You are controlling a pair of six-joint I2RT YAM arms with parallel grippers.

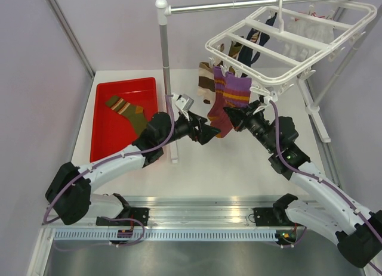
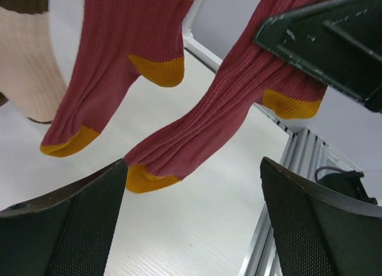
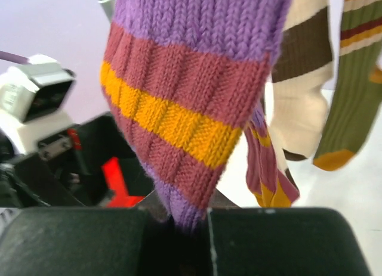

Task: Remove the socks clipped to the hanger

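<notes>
The hanger [image 1: 248,67] hangs from a pole [image 1: 239,6] in the upper right of the top view, with socks clipped along it. At its lower left edge hangs a purple sock [image 3: 191,79]. The right gripper [image 3: 206,228] is clamped on that sock's leg, at the frame's centre. Just left of it, the left gripper [image 2: 194,168] has its fingers wide apart below the orange toes, holding nothing. A striped sock [image 1: 206,82] hangs further left. At left, a red tray [image 1: 104,142] holds an olive sock [image 1: 128,109].
</notes>
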